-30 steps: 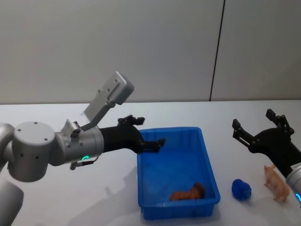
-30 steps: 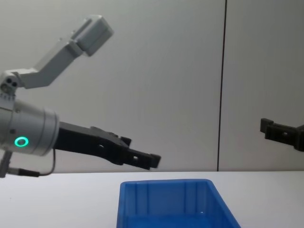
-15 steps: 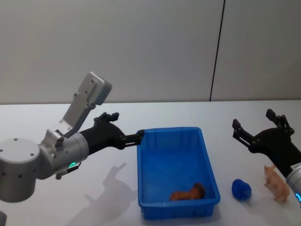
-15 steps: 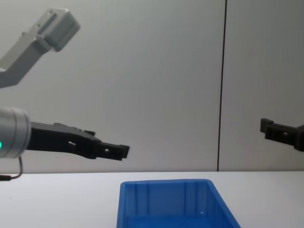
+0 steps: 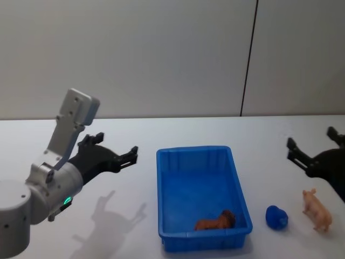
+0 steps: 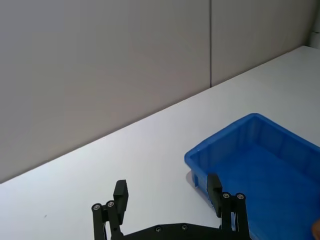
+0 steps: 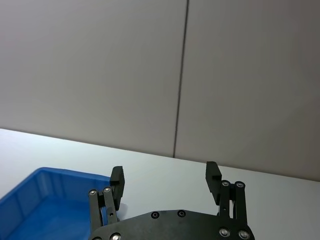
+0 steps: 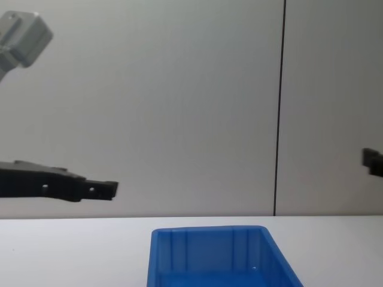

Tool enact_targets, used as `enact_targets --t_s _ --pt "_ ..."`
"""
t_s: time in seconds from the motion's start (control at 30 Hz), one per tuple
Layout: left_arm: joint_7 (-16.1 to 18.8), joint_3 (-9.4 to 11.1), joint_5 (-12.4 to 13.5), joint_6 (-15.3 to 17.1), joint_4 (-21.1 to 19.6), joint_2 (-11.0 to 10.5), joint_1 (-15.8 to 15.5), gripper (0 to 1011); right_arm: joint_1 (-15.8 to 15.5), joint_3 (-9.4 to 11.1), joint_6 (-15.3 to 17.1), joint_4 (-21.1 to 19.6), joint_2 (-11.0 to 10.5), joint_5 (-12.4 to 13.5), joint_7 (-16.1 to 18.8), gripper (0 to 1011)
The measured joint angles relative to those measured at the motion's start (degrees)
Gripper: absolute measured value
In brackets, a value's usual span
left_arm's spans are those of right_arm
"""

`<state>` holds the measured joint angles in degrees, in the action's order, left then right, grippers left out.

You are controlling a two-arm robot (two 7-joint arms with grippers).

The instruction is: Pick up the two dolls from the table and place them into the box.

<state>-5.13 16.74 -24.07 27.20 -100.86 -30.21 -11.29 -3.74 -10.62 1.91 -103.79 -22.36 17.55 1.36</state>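
Observation:
The blue box (image 5: 194, 151) stands in the middle of the white table (image 5: 129, 232). The reddish-brown doll (image 5: 215, 221) lies inside it at the near right corner. The pale pink doll (image 5: 317, 209) stands on the table to the right of the box. My left gripper (image 5: 114, 147) hangs open and empty above the table, left of the box's far corner; its wrist view shows the left gripper (image 6: 167, 186) with the box (image 6: 260, 155) beyond. My right gripper (image 5: 311, 139) is open and empty at the right edge, above and behind the pink doll.
A small blue lump (image 5: 276, 217) lies on the table between the box and the pink doll. A grey wall with a dark vertical seam (image 5: 248, 59) runs behind the table. Bare tabletop stretches left of the box.
My left gripper has drawn back to the left, from over the box's far left corner to well clear of it. My right gripper has shifted to the right, toward the view's edge.

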Motion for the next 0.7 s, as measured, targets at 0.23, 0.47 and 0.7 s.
enact_targets --t_s 0.23,0.47,0.7 --pt "5.00 -0.82 -2.18 -0.20 -1.76 -0.78 2.31 1001 -5.38 2.50 -0.56 -3.99 -3.27 1.27 -4.43 1000" --pt "8.44 -1.42 -3.66 -0.43 -3.07 -1.33 3.95 1001 -11.05 4.83 0.06 -7.84 -5.82 2.58 -8.56 1000" --pt "10.18 -1.71 -4.44 -0.56 -3.71 -1.60 4.80 1001 -14.95 6.35 2.63 -10.19 -7.21 3.59 -11.27 1000"
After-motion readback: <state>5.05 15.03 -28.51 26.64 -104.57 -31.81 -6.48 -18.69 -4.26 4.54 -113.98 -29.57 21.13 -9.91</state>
